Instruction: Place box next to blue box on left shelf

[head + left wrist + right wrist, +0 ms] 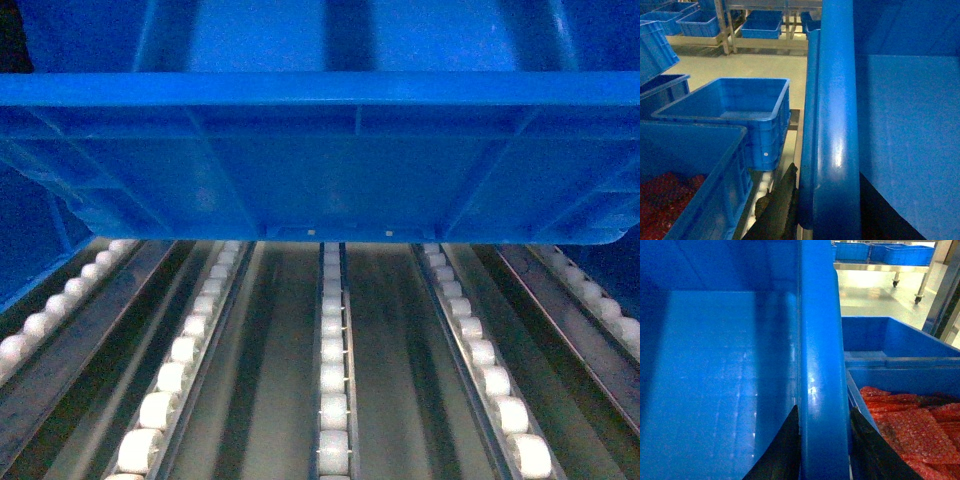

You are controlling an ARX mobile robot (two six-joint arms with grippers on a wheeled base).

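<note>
Warehouse floor with more blue bins on racks behind. Shelf (335, 400) with roller tracks runs ahead and below; the box (320, 150) hangs above it, bottom clear of the rollers, held level by both arms. Left gripper (827, 210) clamps the box's left rim, right gripper (822, 445) the right rim, dark fingers (782, 450) either side of each wall. A blue box (735, 115) sits just to the left. Step in hand: carrying in. Next move, likely: lower onto the rollers beside it, then release.
</note>
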